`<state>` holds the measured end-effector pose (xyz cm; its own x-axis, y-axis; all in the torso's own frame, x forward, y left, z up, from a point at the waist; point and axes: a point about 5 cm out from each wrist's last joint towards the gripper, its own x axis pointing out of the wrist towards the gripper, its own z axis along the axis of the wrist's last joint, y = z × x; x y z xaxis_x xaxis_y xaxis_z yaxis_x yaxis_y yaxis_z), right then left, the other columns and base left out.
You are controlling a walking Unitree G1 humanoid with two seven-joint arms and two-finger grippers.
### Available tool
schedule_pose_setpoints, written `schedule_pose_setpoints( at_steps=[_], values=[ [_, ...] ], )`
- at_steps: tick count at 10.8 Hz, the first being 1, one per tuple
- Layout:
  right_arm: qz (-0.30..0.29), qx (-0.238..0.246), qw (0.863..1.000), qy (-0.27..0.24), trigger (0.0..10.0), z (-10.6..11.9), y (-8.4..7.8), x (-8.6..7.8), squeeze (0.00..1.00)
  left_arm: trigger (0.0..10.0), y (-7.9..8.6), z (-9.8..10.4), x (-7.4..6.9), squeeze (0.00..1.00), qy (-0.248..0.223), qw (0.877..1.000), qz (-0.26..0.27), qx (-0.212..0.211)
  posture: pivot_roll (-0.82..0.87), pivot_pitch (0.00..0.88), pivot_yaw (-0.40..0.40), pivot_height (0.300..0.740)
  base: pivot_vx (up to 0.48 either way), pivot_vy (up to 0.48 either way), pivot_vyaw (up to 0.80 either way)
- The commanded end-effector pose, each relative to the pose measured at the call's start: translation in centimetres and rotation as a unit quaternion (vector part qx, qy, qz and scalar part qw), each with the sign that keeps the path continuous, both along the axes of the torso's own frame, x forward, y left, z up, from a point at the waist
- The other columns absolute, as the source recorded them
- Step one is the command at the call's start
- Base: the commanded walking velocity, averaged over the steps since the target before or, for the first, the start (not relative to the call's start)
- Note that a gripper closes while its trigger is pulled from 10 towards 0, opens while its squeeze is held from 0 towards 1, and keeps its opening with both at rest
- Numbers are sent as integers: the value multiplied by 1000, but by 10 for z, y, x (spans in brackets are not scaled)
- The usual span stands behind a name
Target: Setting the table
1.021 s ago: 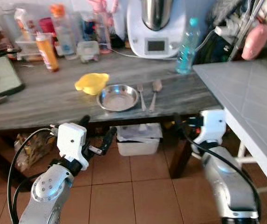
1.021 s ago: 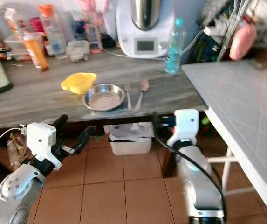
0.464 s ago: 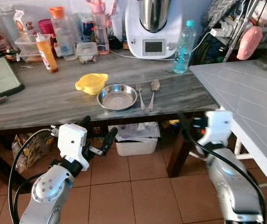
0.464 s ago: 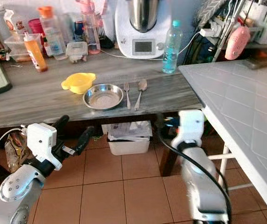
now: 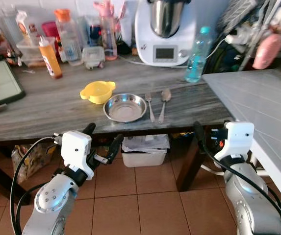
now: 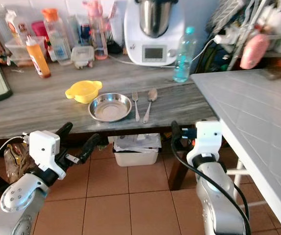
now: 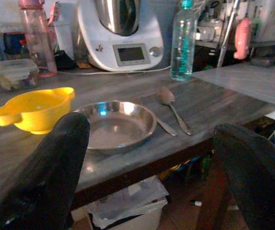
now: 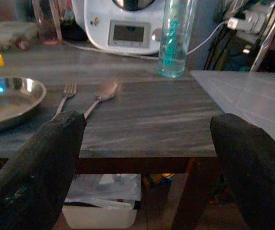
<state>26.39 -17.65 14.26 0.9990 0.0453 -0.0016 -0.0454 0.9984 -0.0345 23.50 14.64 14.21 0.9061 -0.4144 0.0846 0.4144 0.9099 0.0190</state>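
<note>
Both grippers, left gripper (image 5: pixel 102 143) and right gripper (image 8: pixel 147 158), are held wide open and empty in front of the bench (image 5: pixel 42 110) edge, clear of the steel plate (image 5: pixel 125 107), fork (image 5: pixel 150 103) and spoon (image 5: pixel 164 102) laid out beside the yellow bowl (image 5: pixel 97 91).

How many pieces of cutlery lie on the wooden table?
2. A fork lies just right of the steel plate, and a spoon lies right of the fork, both near the table's front edge. Clutter at the back could hide more.
</note>
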Motion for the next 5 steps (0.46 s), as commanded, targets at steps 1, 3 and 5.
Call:
schedule_pose_setpoints(
  at_steps=[1,3,5],
  values=[
    [-8,-1,1000,-17,10000,9,0,-2,0,10000,0,0,2,0,-2,1000,-3,3,67,22,16,740,435,0,0],
    [-12,-2,1000,-14,10000,7,0,-6,0,10000,1,-2,2,0,-1,1000,-1,5,68,24,14,740,435,0,0],
    [-13,-4,1000,-13,10000,7,0,-7,0,10000,2,-3,2,0,-1,1000,2,7,64,22,10,740,428,0,0]
  ],
)
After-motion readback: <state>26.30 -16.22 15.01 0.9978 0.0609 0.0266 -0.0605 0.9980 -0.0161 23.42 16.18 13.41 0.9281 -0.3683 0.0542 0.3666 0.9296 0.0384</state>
